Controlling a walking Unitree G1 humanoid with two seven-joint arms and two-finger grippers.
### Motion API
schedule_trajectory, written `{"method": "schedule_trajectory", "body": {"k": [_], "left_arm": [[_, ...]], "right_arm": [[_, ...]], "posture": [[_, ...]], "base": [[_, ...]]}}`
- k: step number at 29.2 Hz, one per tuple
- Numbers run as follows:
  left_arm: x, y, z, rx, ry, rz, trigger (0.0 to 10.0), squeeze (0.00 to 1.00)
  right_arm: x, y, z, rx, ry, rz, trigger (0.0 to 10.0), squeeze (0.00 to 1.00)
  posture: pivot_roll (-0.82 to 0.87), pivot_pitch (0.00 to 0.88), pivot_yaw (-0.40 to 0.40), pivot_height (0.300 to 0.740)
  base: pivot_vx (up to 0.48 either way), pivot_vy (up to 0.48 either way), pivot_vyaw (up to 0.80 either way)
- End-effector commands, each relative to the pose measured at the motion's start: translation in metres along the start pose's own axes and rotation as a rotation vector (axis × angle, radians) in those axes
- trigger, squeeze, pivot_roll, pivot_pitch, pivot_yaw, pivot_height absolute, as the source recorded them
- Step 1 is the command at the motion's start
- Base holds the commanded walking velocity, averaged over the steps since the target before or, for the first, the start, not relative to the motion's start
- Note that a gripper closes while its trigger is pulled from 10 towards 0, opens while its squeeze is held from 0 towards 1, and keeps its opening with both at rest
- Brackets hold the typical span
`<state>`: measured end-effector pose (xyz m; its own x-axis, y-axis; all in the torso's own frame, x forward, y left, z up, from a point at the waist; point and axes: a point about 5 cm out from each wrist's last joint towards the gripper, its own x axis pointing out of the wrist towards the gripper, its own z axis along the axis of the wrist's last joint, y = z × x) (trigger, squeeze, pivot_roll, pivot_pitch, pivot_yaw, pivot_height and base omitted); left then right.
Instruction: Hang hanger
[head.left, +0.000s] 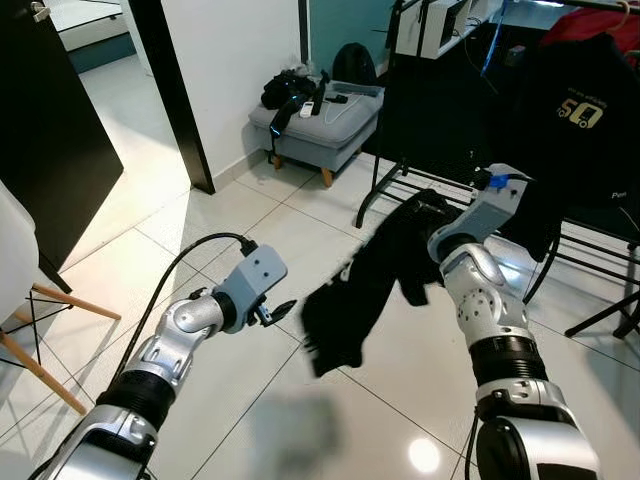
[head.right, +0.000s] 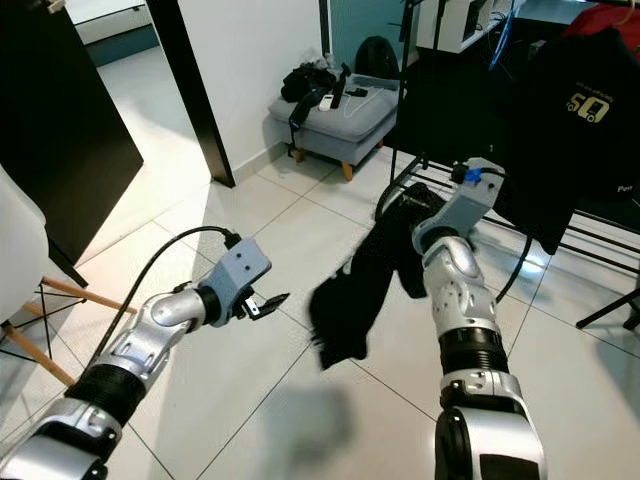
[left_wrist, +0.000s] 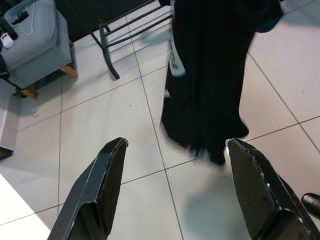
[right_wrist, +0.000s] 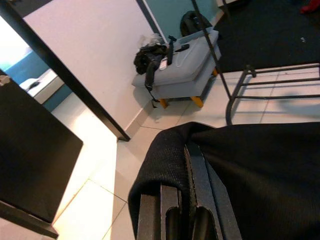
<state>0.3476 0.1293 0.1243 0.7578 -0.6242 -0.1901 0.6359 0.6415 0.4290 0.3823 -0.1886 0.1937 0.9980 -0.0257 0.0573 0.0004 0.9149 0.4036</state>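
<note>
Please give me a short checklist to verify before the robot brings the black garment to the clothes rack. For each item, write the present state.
1. Right gripper shut on the garment: ok, cloth is wrapped over its fingers.
2. Garment off the floor: ok, it hangs above the tiles.
3. Hanger inside the garment: cannot tell, the cloth hides it.
4. Left gripper free to help: ok, open, holding nothing, short of the garment's lower end.
5. Free space on the rack: cannot tell, dark clothes already hang there.
6. Path to the rack: ok, bare tiles lie between.
</note>
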Motion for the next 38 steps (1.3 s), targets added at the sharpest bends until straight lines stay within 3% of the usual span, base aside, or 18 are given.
{"method": "schedule_trajectory", "body": {"k": [1, 5, 9, 18, 19, 21, 23, 29, 30, 31, 32, 33, 34, 36, 37, 38], "left_arm": [[0.001, -0.008, -0.003, -0.032, 0.009, -0.027, 10.0, 0.00], [0.004, -0.016, 0.001, -0.056, -0.009, -0.056, 10.0, 0.00], [0.008, -0.025, 0.003, -0.078, -0.007, -0.083, 10.0, 0.00], [0.010, -0.029, 0.003, -0.081, 0.001, -0.092, 10.0, 0.00], [0.009, -0.029, 0.002, -0.074, 0.009, -0.095, 10.0, 0.00], [0.009, -0.029, 0.002, -0.074, 0.009, -0.095, 10.0, 0.00], [0.006, -0.029, -0.003, -0.071, 0.041, -0.113, 10.0, 0.00], [0.006, -0.032, -0.010, -0.104, 0.090, -0.125, 10.0, 0.00], [0.008, -0.033, -0.013, -0.156, 0.111, -0.101, 10.0, 0.00], [0.008, -0.033, -0.013, -0.156, 0.111, -0.101, 10.0, 0.00], [0.011, -0.033, -0.016, -0.236, 0.126, -0.062, 10.0, 0.00], [0.014, -0.031, -0.022, -0.378, 0.147, 0.027, 10.0, 0.00], [0.014, -0.031, -0.022, -0.378, 0.147, 0.027, 10.0, 0.00], [0.018, -0.031, -0.037, -0.636, 0.203, 0.174, 10.0, 0.00], [0.018, -0.031, -0.037, -0.636, 0.203, 0.174, 10.0, 0.00], [0.019, -0.033, -0.043, -0.757, 0.209, 0.236, 10.0, 0.00]], "right_arm": [[-0.001, -0.003, 0.009, 0.017, -0.022, -0.032, 0.0, 0.00], [0.001, -0.003, 0.013, 0.036, -0.024, -0.057, 0.0, 0.00], [0.003, 0.009, 0.013, 0.046, -0.015, -0.023, 0.0, 0.00], [0.003, 0.018, 0.012, 0.035, 0.002, 0.041, 0.0, 0.00], [0.002, 0.025, 0.013, 0.025, 0.001, 0.119, 0.0, 0.00], [0.002, 0.025, 0.013, 0.025, 0.001, 0.119, 0.0, 0.00], [0.000, 0.039, 0.022, -0.016, -0.013, 0.282, 0.0, 0.00], [0.000, 0.046, 0.032, 0.004, -0.037, 0.338, 0.0, 0.00], [0.000, 0.050, 0.035, 0.031, -0.049, 0.362, 0.0, 0.00], [0.000, 0.050, 0.035, 0.031, -0.049, 0.362, 0.0, 0.00], [-0.001, 0.055, 0.038, 0.066, -0.060, 0.399, 0.0, 0.00], [-0.003, 0.063, 0.042, 0.110, -0.066, 0.461, 0.0, 0.00], [-0.003, 0.063, 0.042, 0.110, -0.066, 0.461, 0.0, 0.00], [-0.009, 0.077, 0.049, 0.152, -0.073, 0.576, 0.0, 0.00], [-0.009, 0.077, 0.049, 0.152, -0.073, 0.576, 0.0, 0.00], [-0.011, 0.083, 0.052, 0.158, -0.075, 0.620, 0.0, 0.00]], "posture": [[-0.03, 0.133, 0.048, 0.740], [-0.03, 0.133, 0.047, 0.740], [-0.03, 0.133, 0.049, 0.740], [-0.03, 0.131, 0.045, 0.740], [-0.03, 0.129, 0.046, 0.740], [-0.03, 0.129, 0.046, 0.740], [-0.03, 0.126, 0.046, 0.740], [-0.04, 0.122, 0.046, 0.740], [-0.04, 0.122, 0.046, 0.740], [-0.04, 0.122, 0.046, 0.740], [-0.04, 0.117, 0.043, 0.740], [-0.04, 0.113, 0.042, 0.740], [-0.04, 0.113, 0.042, 0.740], [-0.05, 0.108, 0.039, 0.740], [-0.05, 0.108, 0.039, 0.740], [-0.05, 0.106, 0.039, 0.740]], "base": [[0.000, 0.000, 0.00], [0.000, 0.000, 0.00], [0.000, 0.000, 0.00], [0.000, 0.000, 0.00], [0.000, 0.000, 0.00], [0.000, 0.000, 0.00], [0.000, 0.000, 0.00], [0.000, 0.000, 0.00], [0.000, 0.000, 0.00], [0.000, 0.000, 0.00], [0.000, 0.000, 0.00], [0.000, 0.000, 0.00], [0.000, 0.000, 0.00], [0.000, 0.000, 0.00], [0.000, 0.000, 0.00], [0.000, 0.000, 0.00]]}}
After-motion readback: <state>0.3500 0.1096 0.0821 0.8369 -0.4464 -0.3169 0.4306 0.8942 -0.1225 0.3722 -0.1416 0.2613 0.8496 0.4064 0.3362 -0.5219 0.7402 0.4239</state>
